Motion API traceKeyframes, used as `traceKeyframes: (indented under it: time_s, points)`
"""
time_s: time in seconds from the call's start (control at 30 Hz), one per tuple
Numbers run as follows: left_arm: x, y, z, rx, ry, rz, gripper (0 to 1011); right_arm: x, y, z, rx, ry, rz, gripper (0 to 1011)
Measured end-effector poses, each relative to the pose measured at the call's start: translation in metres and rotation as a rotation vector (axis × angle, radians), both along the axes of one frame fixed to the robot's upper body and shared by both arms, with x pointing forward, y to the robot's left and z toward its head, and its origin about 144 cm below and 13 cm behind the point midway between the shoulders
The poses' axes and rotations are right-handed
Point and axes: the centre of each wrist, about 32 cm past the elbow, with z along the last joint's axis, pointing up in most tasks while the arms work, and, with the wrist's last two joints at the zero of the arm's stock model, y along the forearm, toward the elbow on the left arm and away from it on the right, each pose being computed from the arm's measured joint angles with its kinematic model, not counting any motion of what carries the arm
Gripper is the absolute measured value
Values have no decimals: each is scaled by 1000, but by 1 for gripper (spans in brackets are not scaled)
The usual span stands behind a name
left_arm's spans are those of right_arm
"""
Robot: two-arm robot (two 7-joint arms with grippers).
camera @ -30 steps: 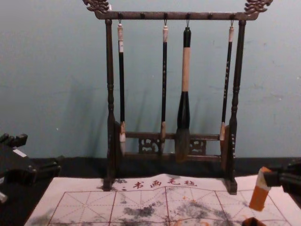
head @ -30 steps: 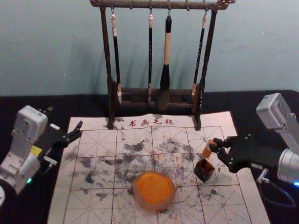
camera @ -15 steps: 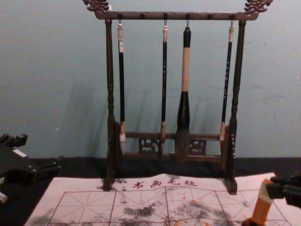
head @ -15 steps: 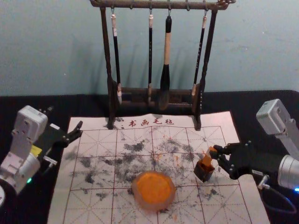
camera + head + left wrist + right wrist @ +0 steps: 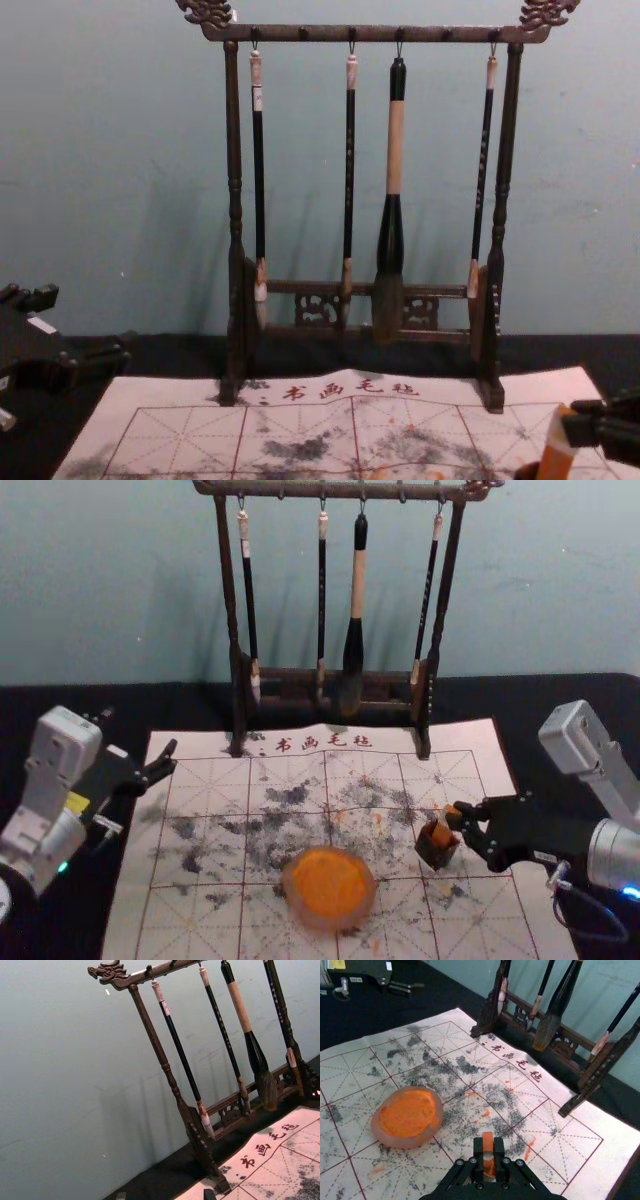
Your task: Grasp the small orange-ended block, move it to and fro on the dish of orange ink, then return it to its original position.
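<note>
My right gripper point(image 5: 460, 817) is at the mat's right side, shut on the orange-ended block point(image 5: 442, 833), whose lower part is inside a small dark box point(image 5: 437, 854). In the right wrist view the block point(image 5: 488, 1141) is pinched between the fingertips of my right gripper point(image 5: 488, 1151). The chest view shows the block point(image 5: 556, 455) tilted, its lower end inside the box. The dish of orange ink point(image 5: 329, 888) lies left of the box, apart from it. My left gripper point(image 5: 170, 760) stays parked open at the left.
A dark wooden rack point(image 5: 430, 680) with hanging brushes, one a large brush point(image 5: 353, 650), stands across the mat's back edge. The white mat point(image 5: 200, 920), stained with ink, covers the middle of the black table point(image 5: 560, 695).
The block in my right gripper has gone from above the small box down into it. My right gripper has lowered and shifted slightly. The left arm has stayed still.
</note>
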Motion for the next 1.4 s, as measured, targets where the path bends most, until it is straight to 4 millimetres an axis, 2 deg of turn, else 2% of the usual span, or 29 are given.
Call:
traceKeyframes:
  time_s: [0.83, 1.4]
  points:
    - [0, 0, 0, 0, 0, 0, 1001, 7, 4, -15, -28, 40, 4, 80]
    - [0, 0, 0, 0, 0, 0, 1001, 8, 5, -17, -32, 38, 3, 80]
